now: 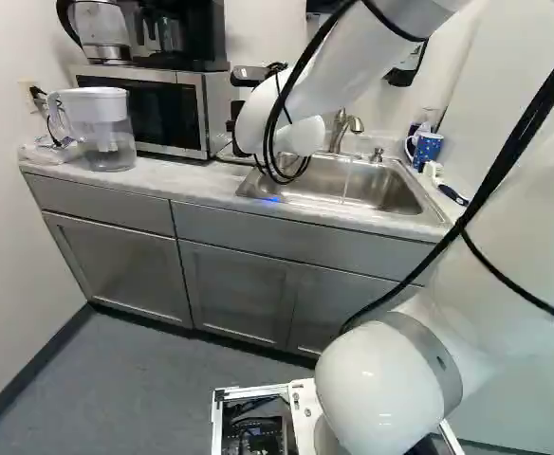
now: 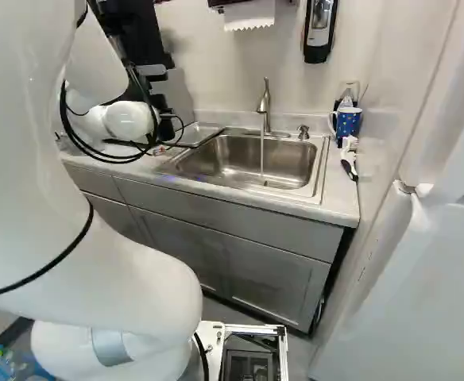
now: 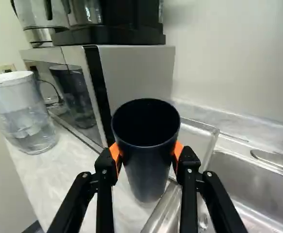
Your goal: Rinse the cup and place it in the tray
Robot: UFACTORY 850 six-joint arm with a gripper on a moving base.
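Note:
My gripper (image 2: 159, 101) shows only in part in the right base view, as dark pieces beyond the arm's wrist. In the wrist view the gripper (image 3: 147, 154) is shut on a dark cup (image 3: 149, 167), an orange pad against each side. The cup stands mouth up between microwave and sink; whether its base touches the counter I cannot tell. Just beside it lies a clear tray (image 3: 210, 141), partly hidden by the cup and a finger. A thin stream of water (image 2: 262, 155) runs from the faucet (image 2: 265, 103) into the sink (image 2: 295, 163).
The microwave (image 3: 127, 68) stands close beside the cup, with a coffee maker (image 1: 187, 33) on top. A water pitcher (image 1: 106, 133) is farther along the counter (image 1: 168, 180). Beyond the sink's other side are a blue mug (image 2: 348, 123) and a brush (image 2: 349, 163).

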